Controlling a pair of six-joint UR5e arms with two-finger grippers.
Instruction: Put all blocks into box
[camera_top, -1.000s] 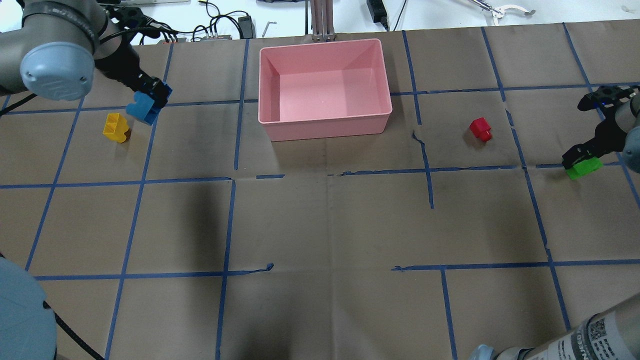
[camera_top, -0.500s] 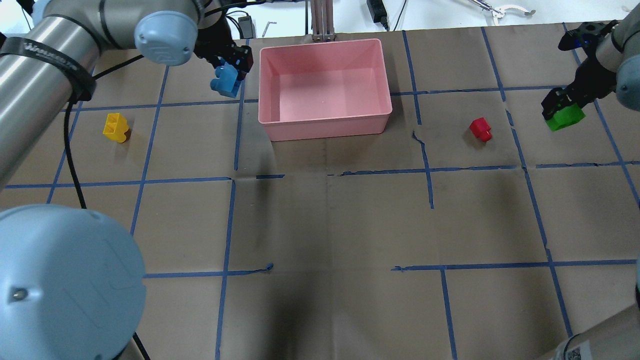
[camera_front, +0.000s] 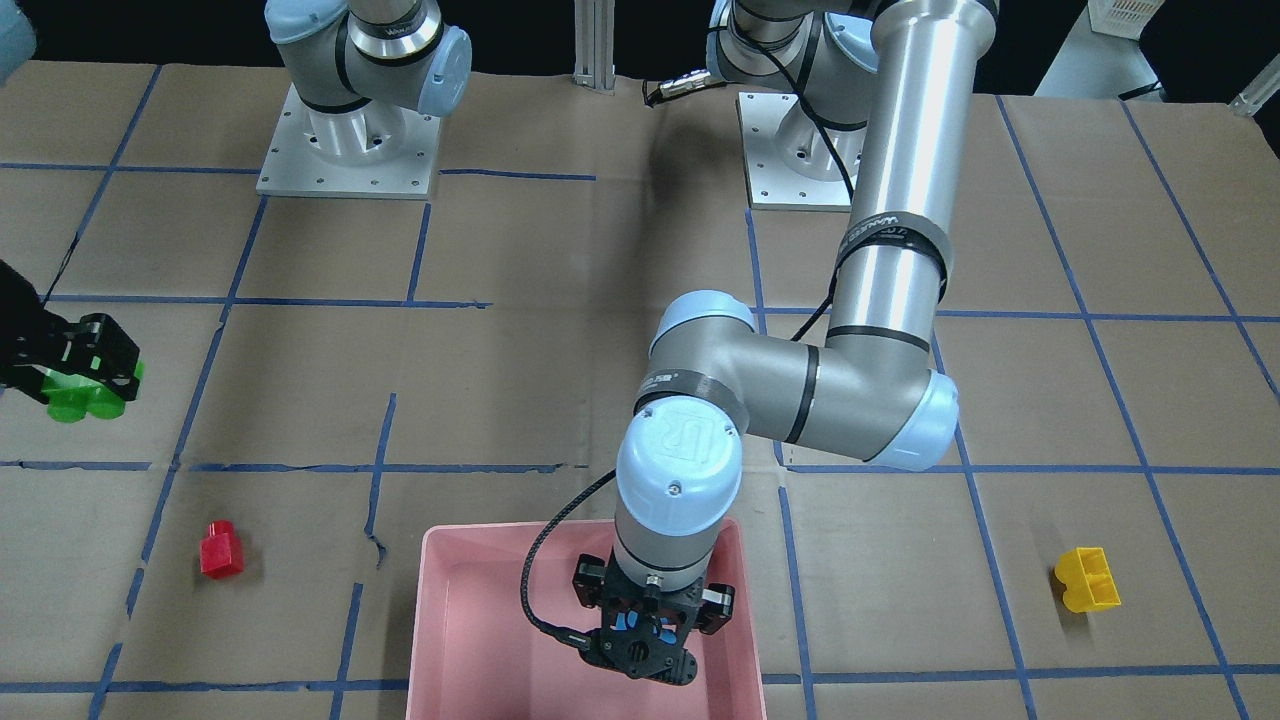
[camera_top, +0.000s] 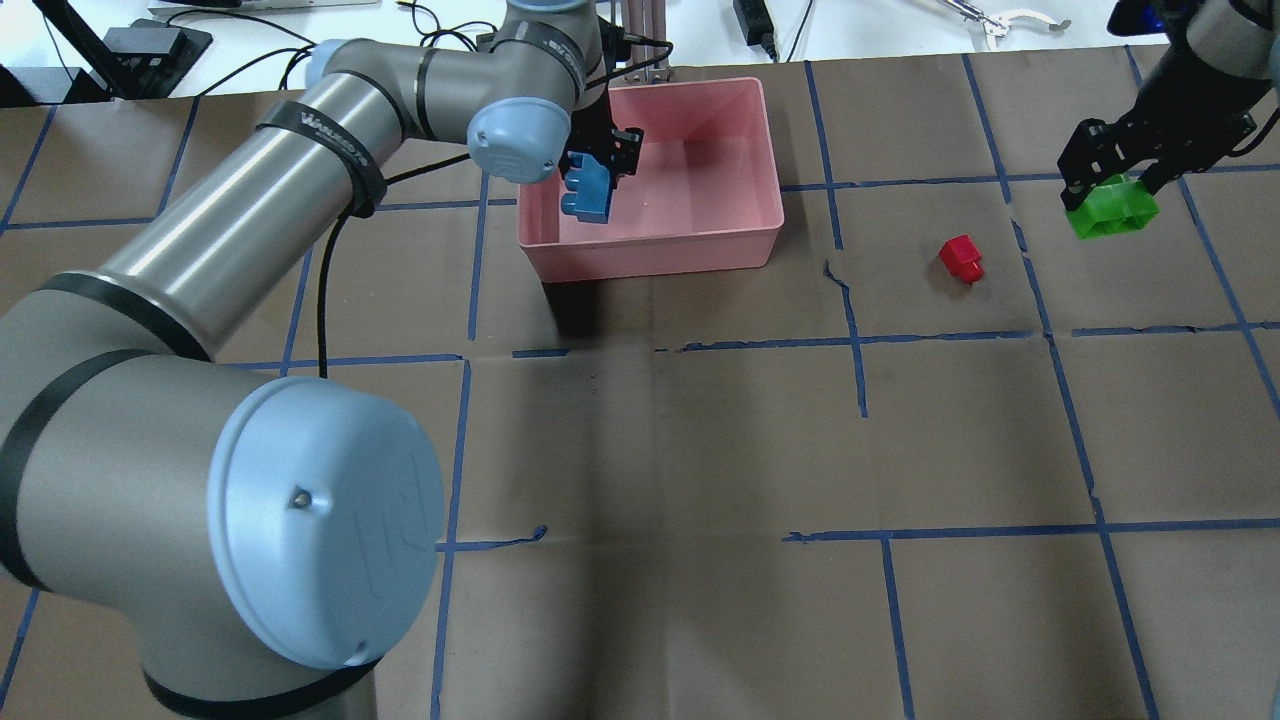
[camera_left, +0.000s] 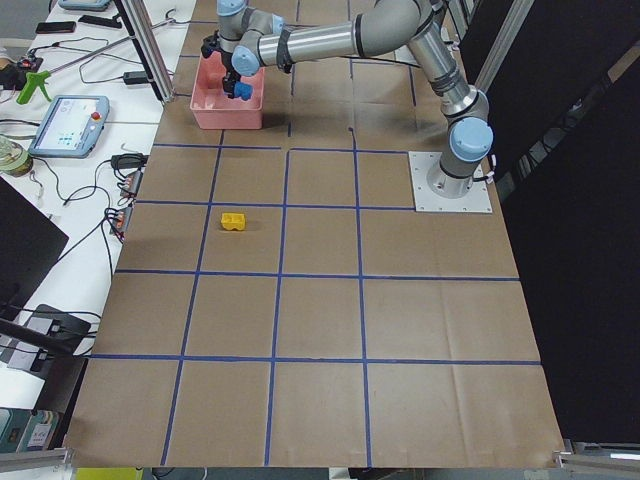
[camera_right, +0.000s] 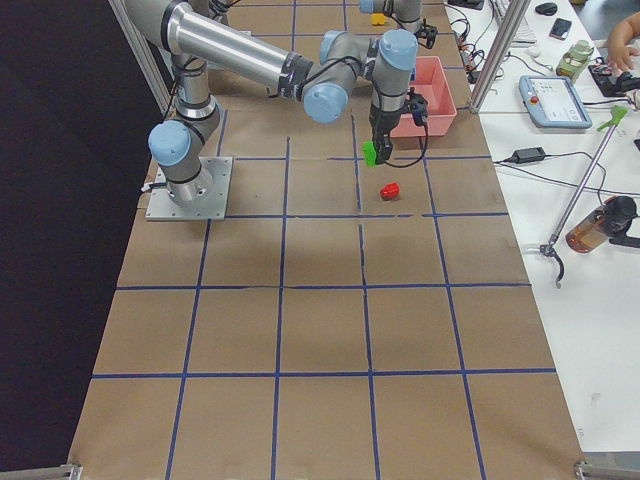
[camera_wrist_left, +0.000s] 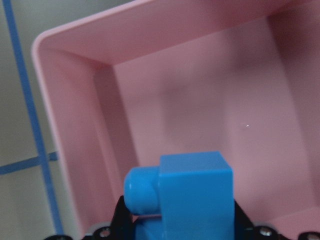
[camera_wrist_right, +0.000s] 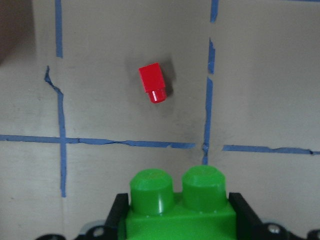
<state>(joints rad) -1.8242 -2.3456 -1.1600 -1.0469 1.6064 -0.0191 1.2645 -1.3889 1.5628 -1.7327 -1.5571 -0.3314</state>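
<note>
Now, blue block (camera_top: 588, 190) above the box (camera_top: 660, 255).

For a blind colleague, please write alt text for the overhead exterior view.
The left arm's fingers hold the blue block over the pink box. At far right, the right arm's fingers hold the green block above the table; the red block lies between box and green block.

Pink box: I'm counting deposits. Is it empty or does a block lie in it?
Empty: the box floor shows bare; the blue block hangs over it in the left tool.
</note>
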